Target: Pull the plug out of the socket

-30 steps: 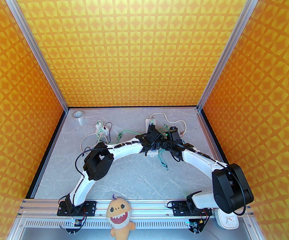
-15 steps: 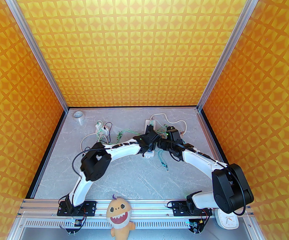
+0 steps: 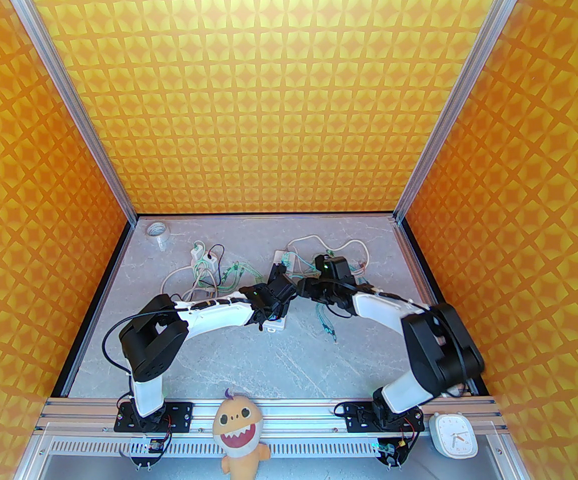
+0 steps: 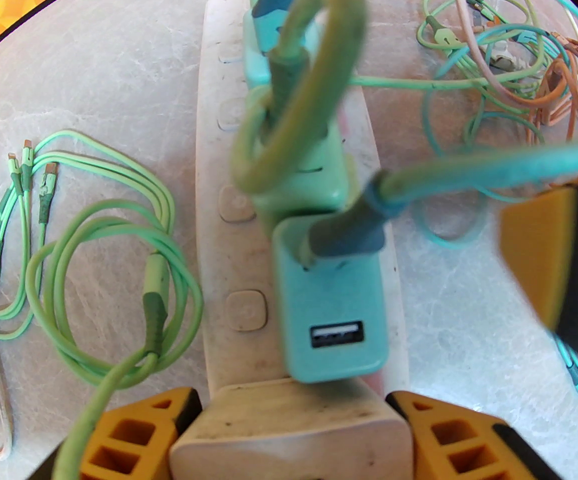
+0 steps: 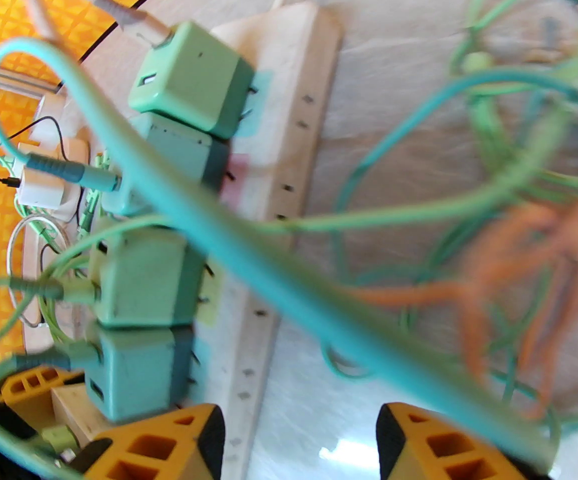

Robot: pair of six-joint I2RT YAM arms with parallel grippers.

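Observation:
The socket [image 3: 282, 258] [image 4: 221, 133] [image 5: 294, 118] is a long white power strip lying lengthways mid-table. Several green and teal USB charger plugs sit in a row on it. The nearest of these is a teal cube [image 4: 331, 313] [image 5: 133, 373], and a green one [image 4: 309, 173] [image 5: 143, 273] is behind it. My left gripper [image 3: 272, 315] [image 4: 294, 443] is shut on a white plug in front of the teal cube, one yellow finger on each side. My right gripper [image 3: 305, 285] [image 5: 299, 443] hangs open beside the strip's right edge, level with the plugs. A teal cable [image 5: 248, 238] crosses in front of its fingers.
Loose green cables [image 4: 98, 263] lie left of the strip, and a teal and orange tangle [image 4: 509, 68] [image 3: 354, 268] lies right of it. A small white adapter [image 3: 199, 257] and a tape roll [image 3: 158, 232] sit at the back left. A plush toy [image 3: 238, 430] and a clock [image 3: 454, 435] rest on the front rail.
My left arm has drawn back to the left and dragged the power strip with it. The right arm swung left after it, its elbow moving inward.

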